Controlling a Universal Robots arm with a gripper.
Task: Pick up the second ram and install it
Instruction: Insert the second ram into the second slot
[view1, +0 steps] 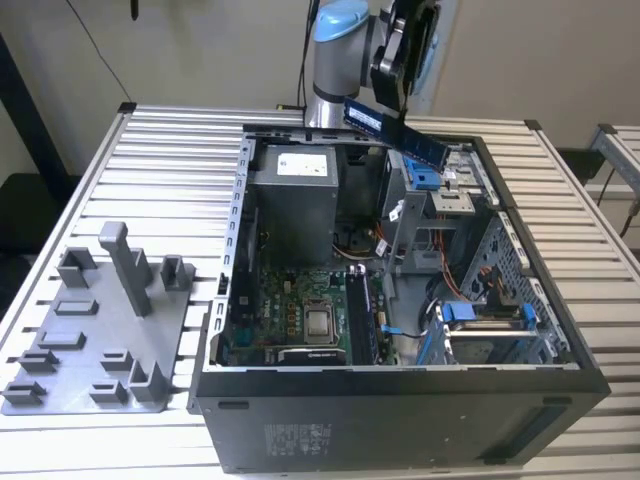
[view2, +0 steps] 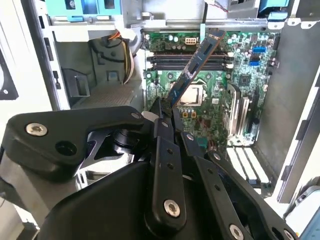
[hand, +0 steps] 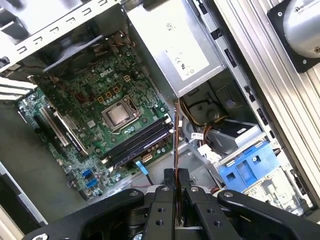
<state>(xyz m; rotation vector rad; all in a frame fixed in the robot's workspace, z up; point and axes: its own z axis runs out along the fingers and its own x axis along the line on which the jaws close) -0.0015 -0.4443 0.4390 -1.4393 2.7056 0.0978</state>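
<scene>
The second ram (view1: 425, 148) is a slim dark board held in the air above the open computer case (view1: 400, 400), tilted, over the case's far side. My gripper (view1: 388, 112) is shut on it near its middle. In the second wrist view the ram (view2: 192, 67) sticks out from the gripper (view2: 167, 112) toward the motherboard, above the dark memory slots (view2: 190, 60). In the first wrist view the ram (hand: 176, 135) appears edge-on as a thin strip between the gripper (hand: 176, 175) fingers, beside the memory slots (hand: 137, 142).
Inside the case are the power supply (view1: 292, 200), the bare processor (view1: 320, 322), loose cables and blue drive-bay clips (view1: 425, 178). A grey fixture plate (view1: 100, 340) with upright posts lies on the slatted table (view1: 170, 150) at the exterior view's left.
</scene>
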